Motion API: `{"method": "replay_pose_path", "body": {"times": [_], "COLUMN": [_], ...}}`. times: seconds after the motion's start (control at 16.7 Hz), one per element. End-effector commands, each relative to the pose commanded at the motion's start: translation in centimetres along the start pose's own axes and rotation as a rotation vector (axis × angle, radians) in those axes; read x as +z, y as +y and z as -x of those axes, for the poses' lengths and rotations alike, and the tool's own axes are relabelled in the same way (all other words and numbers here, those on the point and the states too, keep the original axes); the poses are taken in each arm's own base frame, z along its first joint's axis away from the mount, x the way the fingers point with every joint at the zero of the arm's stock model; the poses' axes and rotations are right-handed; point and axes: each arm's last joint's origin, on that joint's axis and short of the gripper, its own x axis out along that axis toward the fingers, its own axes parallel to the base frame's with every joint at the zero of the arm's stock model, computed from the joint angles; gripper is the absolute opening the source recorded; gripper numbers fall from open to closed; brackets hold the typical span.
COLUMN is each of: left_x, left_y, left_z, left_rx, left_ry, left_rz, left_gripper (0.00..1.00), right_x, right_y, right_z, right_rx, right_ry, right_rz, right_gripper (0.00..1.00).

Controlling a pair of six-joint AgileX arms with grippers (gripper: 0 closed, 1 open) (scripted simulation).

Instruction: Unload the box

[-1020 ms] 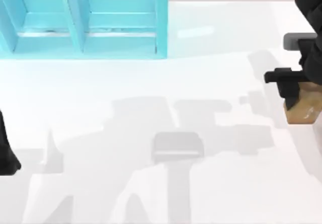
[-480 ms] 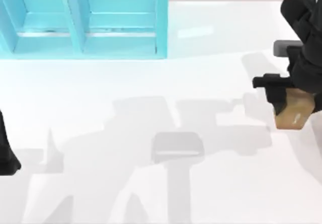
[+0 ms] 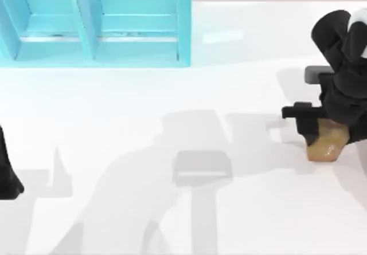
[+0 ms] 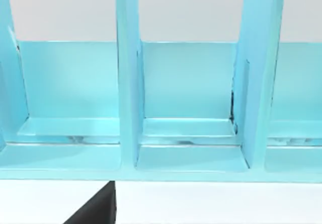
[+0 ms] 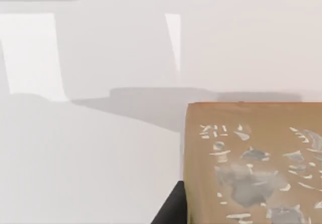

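The blue box (image 3: 94, 23) with upright dividers stands at the table's back left; its compartments (image 4: 188, 133) look bare in the left wrist view. My right gripper (image 3: 320, 136) is at the table's right side, shut on a tan block (image 3: 327, 147) with pale markings (image 5: 251, 163). The block hangs close above the white table. A dark finger (image 5: 173, 208) shows at the block's edge. My left arm (image 3: 8, 177) is parked at the left edge.
A flat grey rectangular patch (image 3: 202, 167) lies on the white table (image 3: 114, 106) near the middle, among the arms' shadows. The blue box's front wall (image 4: 166, 173) runs along the back left.
My right gripper has carried the tan block leftward and toward the table's front. The left arm has not moved.
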Motion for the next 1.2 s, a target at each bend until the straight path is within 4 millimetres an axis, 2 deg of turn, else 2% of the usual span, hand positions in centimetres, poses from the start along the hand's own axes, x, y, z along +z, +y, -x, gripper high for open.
{"method": "replay_pose_path", "body": {"times": [0.12,0.9,1.2], "left_x": [0.0,0.0,0.0], "left_y": [0.0,0.0,0.0], "left_z": [0.0,0.0,0.0], "left_rx": [0.0,0.0,0.0], "left_ry": [0.0,0.0,0.0], "left_rz": [0.0,0.0,0.0], "left_gripper": [1.0,1.0,1.0], "right_x": [0.0,0.0,0.0], "right_y": [0.0,0.0,0.0], "right_z": [0.0,0.0,0.0], "right_rx": [0.0,0.0,0.0], "right_ry": [0.0,0.0,0.0], "right_rz": [0.0,0.0,0.0], "right_gripper": [0.0,0.98,1.0]}}
